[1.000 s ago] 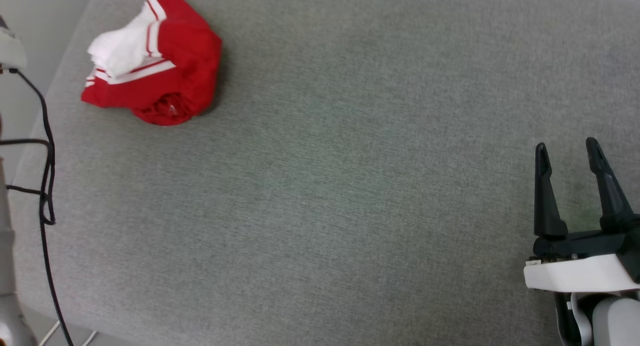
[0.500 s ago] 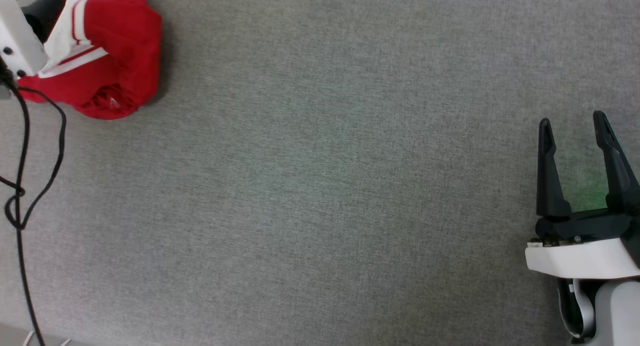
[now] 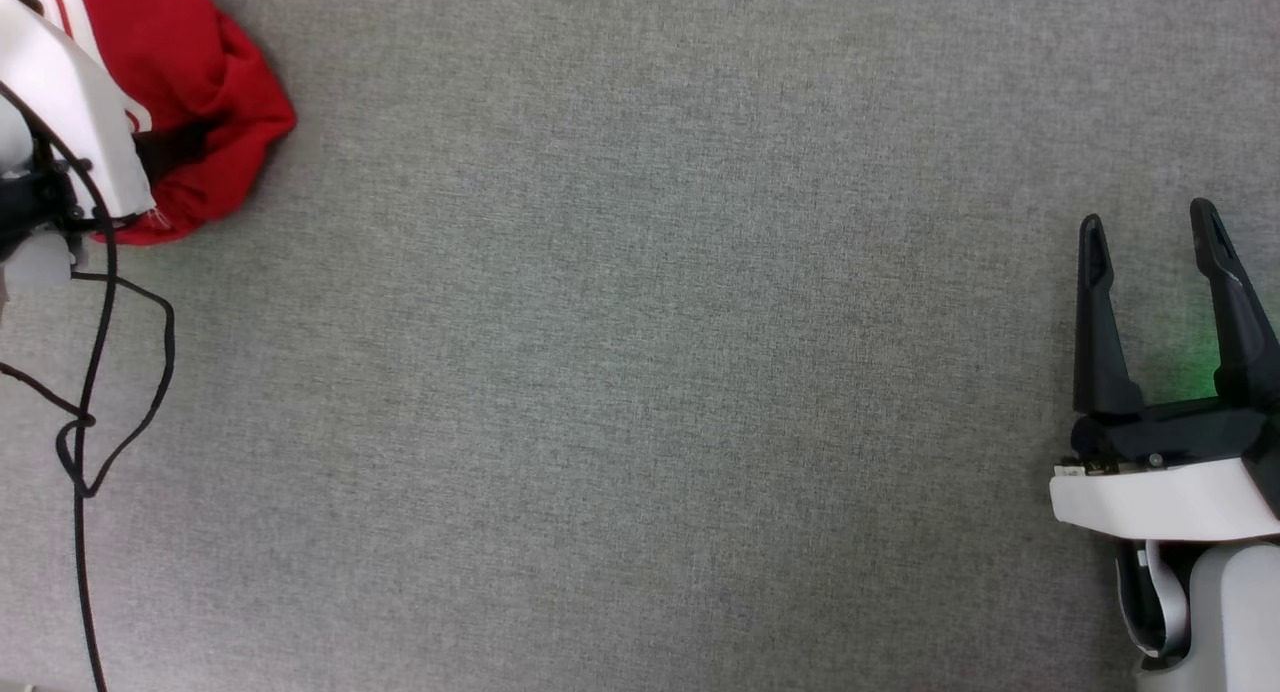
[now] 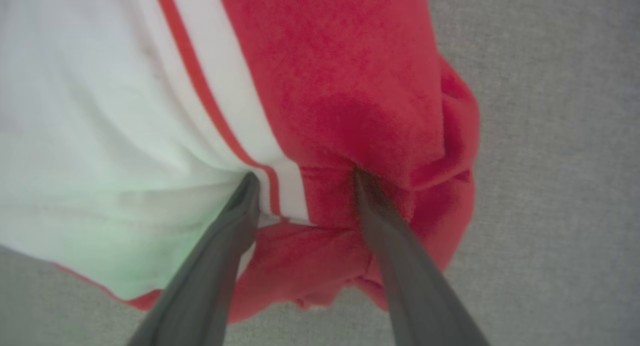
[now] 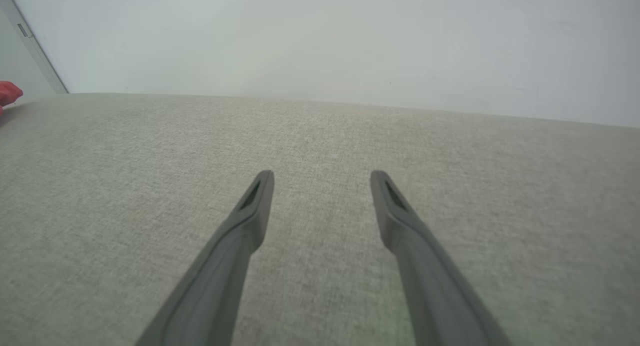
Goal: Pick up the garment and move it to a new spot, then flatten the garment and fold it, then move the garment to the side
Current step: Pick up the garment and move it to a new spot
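**A:** Where is the garment [image 4: 350,86]?

**B:** It is bunched in a heap on the grey fabric surface [image 3: 640,372], right at the tips of the left gripper [image 4: 305,176]. Both fingertips [image 4: 250,186] dig into the cloth. One is at the white sleeve beside its red stripe, the other is in the red body, and a hump of fabric sits between them.

**A:** Is it pinched?

**B:** No. The fingers stand spread wide and have not closed on it.

**A:** And the right gripper [image 3: 1148,220]?

**B:** It is spread too, with nothing between its fingers, over bare surface. The garment lies well apart, far off to its left. A black cable [image 3: 100,372] loops beside the left arm.
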